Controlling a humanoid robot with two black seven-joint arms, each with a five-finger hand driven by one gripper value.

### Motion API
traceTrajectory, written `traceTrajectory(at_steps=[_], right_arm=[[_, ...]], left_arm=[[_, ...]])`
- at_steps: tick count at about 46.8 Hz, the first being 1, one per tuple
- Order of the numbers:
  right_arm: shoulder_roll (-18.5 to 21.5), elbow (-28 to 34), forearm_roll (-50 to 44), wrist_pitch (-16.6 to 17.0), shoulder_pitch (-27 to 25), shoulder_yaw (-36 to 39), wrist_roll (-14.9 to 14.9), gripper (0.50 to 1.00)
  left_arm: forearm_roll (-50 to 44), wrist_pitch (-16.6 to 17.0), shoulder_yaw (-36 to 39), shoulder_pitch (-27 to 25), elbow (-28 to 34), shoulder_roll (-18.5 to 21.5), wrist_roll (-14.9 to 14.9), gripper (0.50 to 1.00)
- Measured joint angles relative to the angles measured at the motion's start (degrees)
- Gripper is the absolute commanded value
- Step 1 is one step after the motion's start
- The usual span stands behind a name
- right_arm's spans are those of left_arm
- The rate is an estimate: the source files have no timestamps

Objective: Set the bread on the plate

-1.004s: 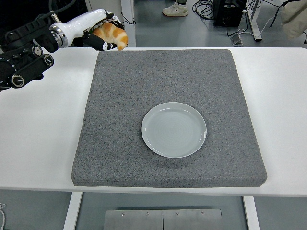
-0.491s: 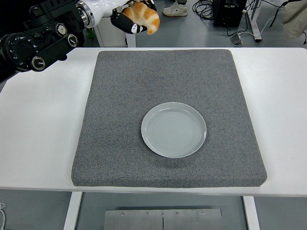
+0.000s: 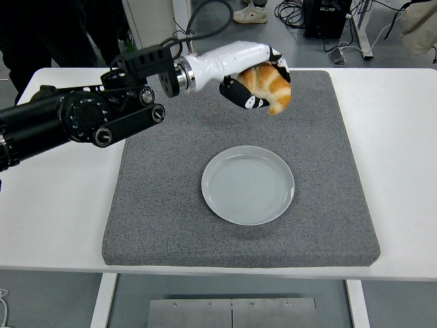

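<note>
A golden-brown croissant (image 3: 270,86) is held in my left hand (image 3: 256,82), whose white and black fingers are curled around it. The hand hangs in the air over the back part of the grey mat (image 3: 164,205), beyond and slightly right of the pale grey-green plate (image 3: 247,184). The plate lies flat near the mat's middle with nothing on it. My left arm (image 3: 89,119) stretches in from the left edge across the table. The right arm does not show.
The grey mat covers most of the white table (image 3: 54,198). Behind the table are the floor, cables, a table leg and a person's shoe (image 3: 249,12).
My left arm has swung right and toward me with the croissant, from beyond the table's back left edge to above the mat, close to the plate.
</note>
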State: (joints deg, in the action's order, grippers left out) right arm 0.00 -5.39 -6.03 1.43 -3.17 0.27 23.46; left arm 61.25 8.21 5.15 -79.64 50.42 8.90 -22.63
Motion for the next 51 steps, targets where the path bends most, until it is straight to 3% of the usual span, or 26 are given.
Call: traceTrajectory(at_steps=[13, 24, 51], right_arm=[[0.0, 0.0, 0.0, 0.0, 0.0, 0.0, 0.0, 1.000], [0.0, 0.0, 0.0, 0.0, 0.0, 0.0, 0.0, 1.000], [0.0, 0.0, 0.0, 0.0, 0.2, 0.0, 0.0, 1.000]], left_arm=[[0.1, 1.4, 2.0, 4.5, 1.8, -1.8, -1.0, 0.500], [3.3, 1.9, 3.1, 7.8, 6.5, -0.3, -1.0, 0.500], [4.6, 2.6, 3.2, 12.9, 6.5, 1.3, -2.2, 0.500]])
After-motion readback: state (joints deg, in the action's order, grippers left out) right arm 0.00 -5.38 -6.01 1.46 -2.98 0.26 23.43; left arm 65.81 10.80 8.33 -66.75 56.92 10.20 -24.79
